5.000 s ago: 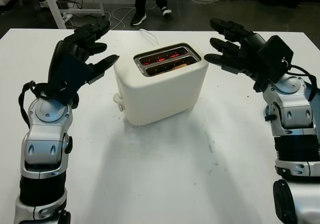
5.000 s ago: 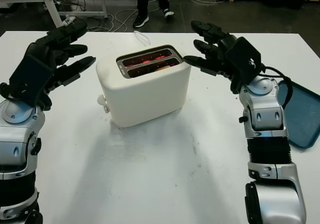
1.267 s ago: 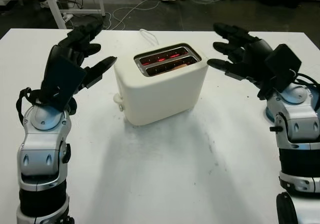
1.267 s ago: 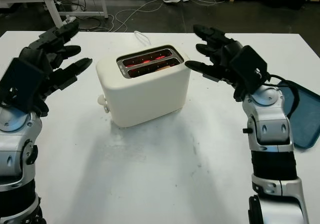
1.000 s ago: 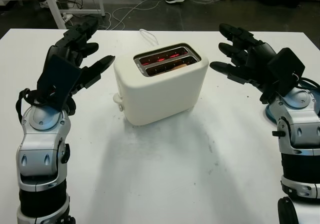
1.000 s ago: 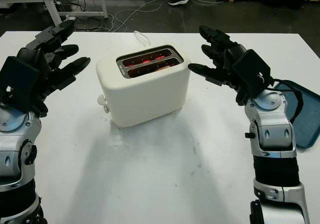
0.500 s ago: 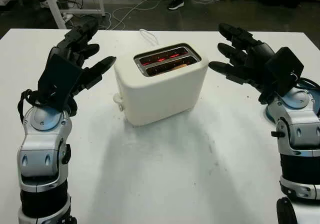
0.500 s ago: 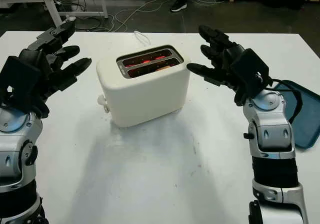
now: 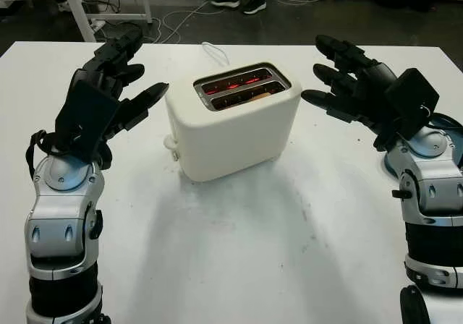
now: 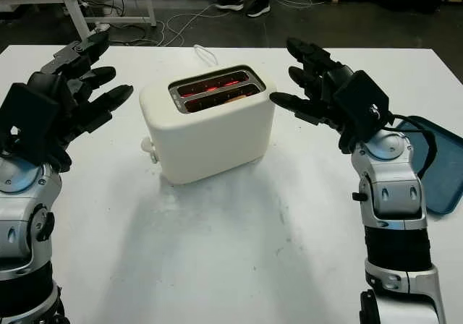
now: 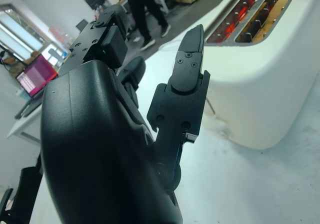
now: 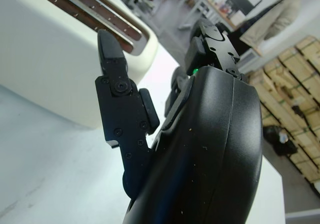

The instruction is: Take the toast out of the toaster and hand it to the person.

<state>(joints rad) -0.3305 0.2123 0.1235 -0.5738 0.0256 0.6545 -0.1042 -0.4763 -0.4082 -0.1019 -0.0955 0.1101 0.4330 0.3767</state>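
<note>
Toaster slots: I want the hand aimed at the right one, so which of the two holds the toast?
The slot nearer the robot holds the toast, a tan slice showing at its right end. The far slot shows glowing red elements.

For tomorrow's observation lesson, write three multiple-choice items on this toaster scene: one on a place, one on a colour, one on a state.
1. Where is the toaster relative to the two hands?
A. Between them
B. Behind both
C. Under the left hand

2. What colour is the tray beside the right arm?
A. Red
B. Blue
C. Yellow

3. What state are the toaster's slots in?
A. Dark and cold
B. Covered by a lid
C. Glowing red

Answers: 1 A, the left hand and right hand are open, one on each side of it. 2 B, the right eye view shows it blue. 3 C, red glows inside, with toast in the nearer slot.
</note>
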